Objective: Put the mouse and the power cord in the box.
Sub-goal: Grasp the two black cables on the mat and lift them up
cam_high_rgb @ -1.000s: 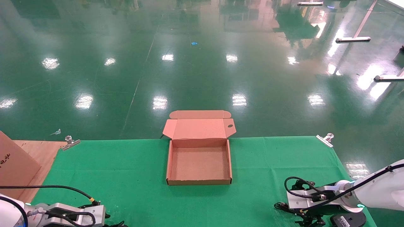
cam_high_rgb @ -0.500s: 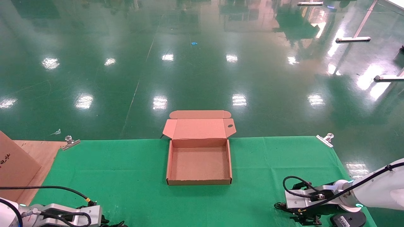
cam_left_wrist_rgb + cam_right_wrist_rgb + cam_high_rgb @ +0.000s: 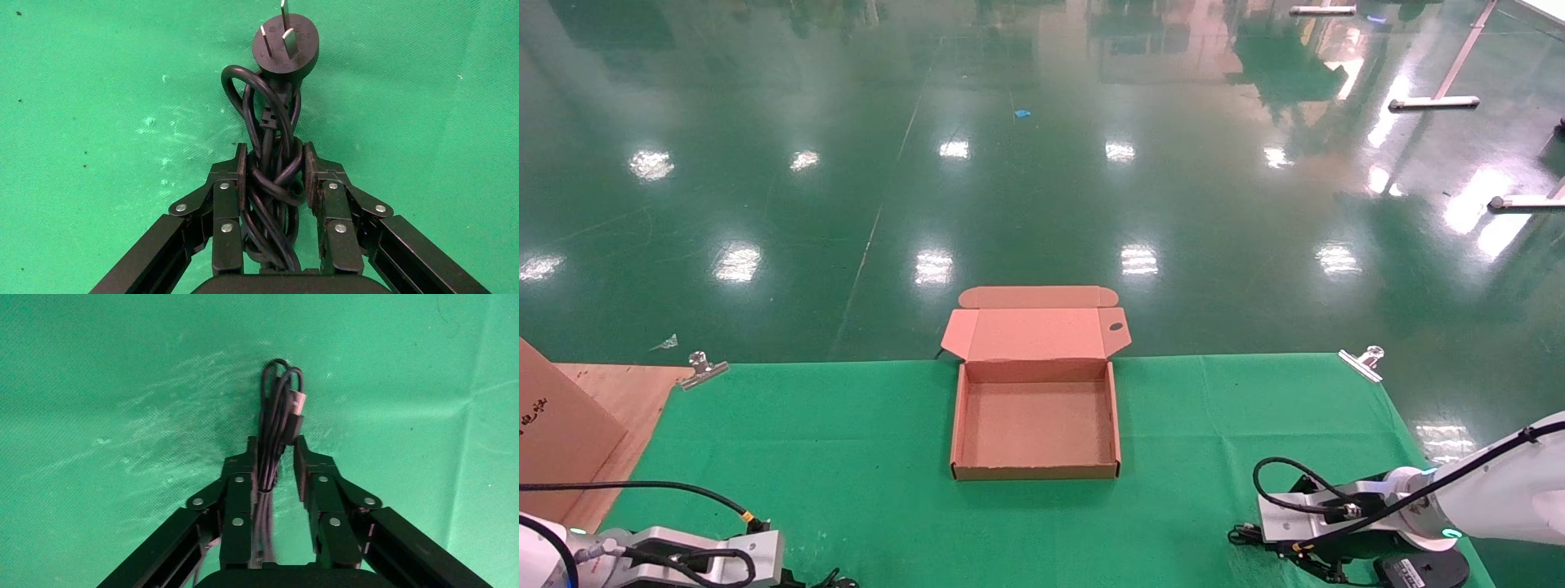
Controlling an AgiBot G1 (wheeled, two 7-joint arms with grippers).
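Left wrist view: power cord (image 3: pixel 272 165) between end effector (image 3: pixel 273 171) fingers

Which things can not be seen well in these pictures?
- The mouse: head view, cut off by the bottom edge, partly behind the right arm.
- The right gripper: whether its pads touch the thin cable is unclear.
- The power cord: its lower end is hidden behind the left gripper.

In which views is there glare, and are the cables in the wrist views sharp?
Head view: strong glare patches on the glossy floor; the box is evenly lit. Left wrist view: the power cord between the left gripper looks sharp. Right wrist view: the thin cable is sharp far out, blurred nearest the camera inside the right gripper.
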